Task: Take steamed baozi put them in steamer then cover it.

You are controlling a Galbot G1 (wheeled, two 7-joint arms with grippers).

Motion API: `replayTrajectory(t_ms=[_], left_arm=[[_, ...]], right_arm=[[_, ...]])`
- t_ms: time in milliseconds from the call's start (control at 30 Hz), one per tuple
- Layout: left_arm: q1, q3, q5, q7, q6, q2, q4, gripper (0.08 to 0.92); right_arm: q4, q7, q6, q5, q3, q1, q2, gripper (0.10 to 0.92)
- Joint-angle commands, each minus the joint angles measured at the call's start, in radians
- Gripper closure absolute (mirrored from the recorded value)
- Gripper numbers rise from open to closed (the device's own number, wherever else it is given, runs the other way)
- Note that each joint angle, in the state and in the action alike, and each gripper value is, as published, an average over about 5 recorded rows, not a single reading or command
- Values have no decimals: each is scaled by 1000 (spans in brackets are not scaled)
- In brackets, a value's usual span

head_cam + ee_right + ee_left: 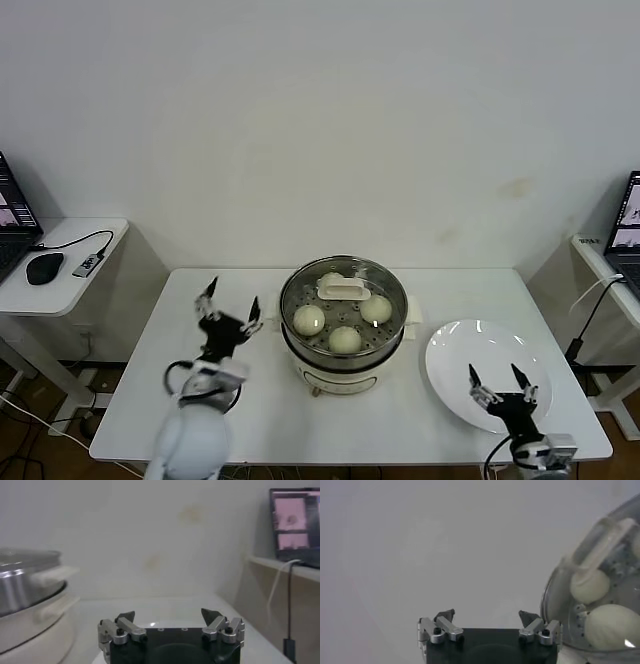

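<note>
The steamer [343, 372] stands at the table's centre, with the clear glass cover [343, 291] resting on it. Several cream-white steamed baozi [309, 319] show through the glass on the perforated tray. My left gripper [230, 305] hovers open and empty just left of the steamer. In the left wrist view the left gripper [486, 616] faces bare wall, with the cover [600, 542] and a baozi [612, 626] off to one side. My right gripper [505, 385] is open and empty over the white plate [455, 350]. The right wrist view shows the right gripper [167, 615] and the steamer [25, 580] farther off.
The white plate at the right holds nothing. A side table [70, 235] on the left carries a mouse [44, 267] and a laptop edge. Another laptop [625, 225] with cables sits on a stand at the right, also seen as a laptop [295, 525] in the right wrist view.
</note>
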Motion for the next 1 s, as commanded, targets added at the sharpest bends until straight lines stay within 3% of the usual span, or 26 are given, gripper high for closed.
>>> replayTrajectory(t_ms=[33, 300, 1000], left_arm=[[292, -272, -566, -52, -206, 19, 73, 177], [355, -234, -570, -41, -211, 1, 85, 177], [375, -219, -521, -30, -207, -20, 76, 177]], right_arm=[[14, -9, 11, -30, -107, -30, 7, 203], [43, 24, -24, -81, -147, -39, 10, 203], [64, 30, -51, -104, -120, -56, 49, 203]])
